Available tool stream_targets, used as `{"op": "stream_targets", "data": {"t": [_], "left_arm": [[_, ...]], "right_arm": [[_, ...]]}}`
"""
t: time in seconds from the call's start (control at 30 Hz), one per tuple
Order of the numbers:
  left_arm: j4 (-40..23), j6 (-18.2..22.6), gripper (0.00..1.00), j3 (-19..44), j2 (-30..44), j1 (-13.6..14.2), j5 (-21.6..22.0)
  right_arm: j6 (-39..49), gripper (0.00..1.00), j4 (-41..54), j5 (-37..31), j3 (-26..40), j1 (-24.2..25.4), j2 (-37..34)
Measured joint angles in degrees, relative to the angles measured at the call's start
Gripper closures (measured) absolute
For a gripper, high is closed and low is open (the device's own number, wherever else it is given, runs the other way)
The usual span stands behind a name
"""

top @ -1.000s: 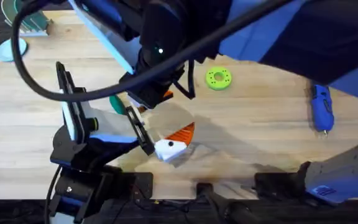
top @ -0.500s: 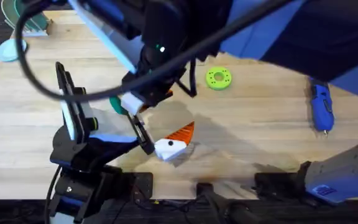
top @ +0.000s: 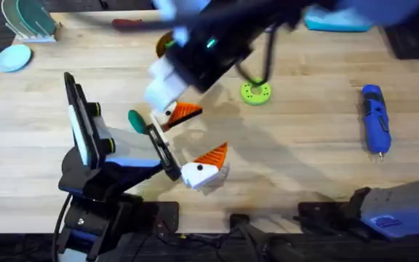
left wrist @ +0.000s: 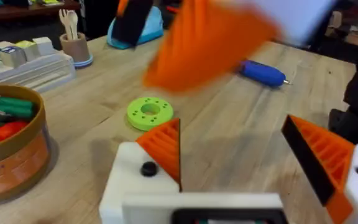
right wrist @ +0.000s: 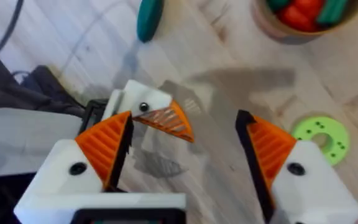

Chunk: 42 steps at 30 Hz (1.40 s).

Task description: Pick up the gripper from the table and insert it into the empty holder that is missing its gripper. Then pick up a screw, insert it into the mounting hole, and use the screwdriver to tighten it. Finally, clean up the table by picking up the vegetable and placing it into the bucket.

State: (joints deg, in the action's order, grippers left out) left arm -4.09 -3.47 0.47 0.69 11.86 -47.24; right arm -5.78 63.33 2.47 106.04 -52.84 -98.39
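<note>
Overhead view: the right gripper [top: 174,109] hovers over the desk [top: 304,145] near its middle, jaws wide apart with nothing between them. The left gripper [top: 204,166] sits low near the front edge, its jaws also spread and empty; its white holder [top: 195,175] carries an orange gripper [top: 214,154]. The vegetable [top: 136,120] lies on the desk just left of the right gripper. The bucket [left wrist: 8,149] stands at the back, holding green and red pieces. The screwdriver [top: 374,128] lies well apart at the right. A lime-green disc [top: 256,92] rests between the bucket and the screwdriver.
</note>
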Motion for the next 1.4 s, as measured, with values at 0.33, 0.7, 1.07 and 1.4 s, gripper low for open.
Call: {"op": "stream_targets", "data": {"t": [0.33, 0.7, 1.07, 1.4], "left_arm": [[0.0, 0.0, 0.009, 0.0, 0.0, 0.0, 0.0], [0.0, 0.0, 0.009, 0.0, 0.0, 0.0, 0.0], [0.0, 0.0, 0.009, 0.0, 0.0, 0.0, 0.0], [0.0, 0.0, 0.009, 0.0, 0.0, 0.0, 0.0]], "right_arm": [[0.0, 0.007, 8.6, 0.7, 0.0, 10.4, 8.6], [-0.8, 0.007, 6.8, 1.5, -12.5, 14.6, 21.6], [3.7, 0.007, 1.4, 12.8, -30.1, 16.9, 37.7], [18.2, 0.008, 6.5, 20.3, -31.4, 16.9, 36.0]]}}
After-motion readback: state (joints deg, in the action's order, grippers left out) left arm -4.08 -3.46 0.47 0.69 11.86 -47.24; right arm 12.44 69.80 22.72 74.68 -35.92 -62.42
